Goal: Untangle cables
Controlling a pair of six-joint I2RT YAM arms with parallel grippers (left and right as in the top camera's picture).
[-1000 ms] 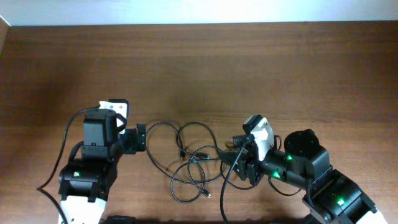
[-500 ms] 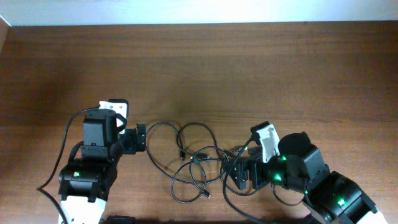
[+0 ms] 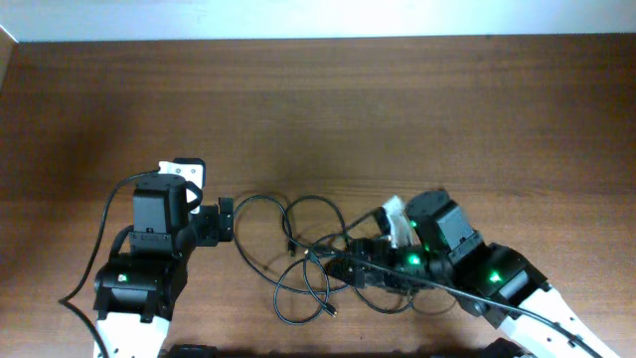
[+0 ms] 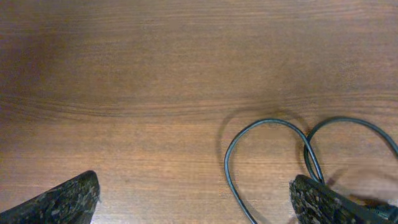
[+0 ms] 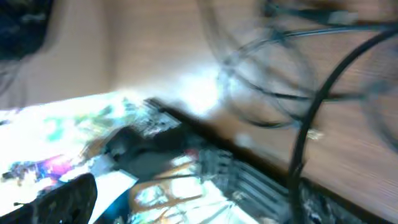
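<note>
- Black and thread-thin, the cables lie in overlapping loops on the wooden table, toward 6 o'clock in the overhead view. The left gripper sits at the tangle's 9 o'clock, just beside the outermost loop. The right gripper is in among the strands at the tangle's 3 o'clock. From above I cannot tell whether it pinches one.
- Left wrist view: the left gripper is spread wide, with its fingertips at 7 and 5 o'clock and a cable loop between them. One loop of the cables arches at about 4 o'clock and runs down close to the 5 o'clock tip. Whether they touch is unclear.
- Right wrist view: the blur is heavy. Loops of the cables smear across 1 to 3 o'clock, and a dark strand sweeps down near the lens. The fingers are not legible, so I cannot tell whether they are spread or pressed together.
- Handling, as a judgement: these cords look light and limp, so tugging one will likely drag its neighbours along. They may also slip through the pads. The best hold is probably a plug end or a free outer loop, away from the crossings.
</note>
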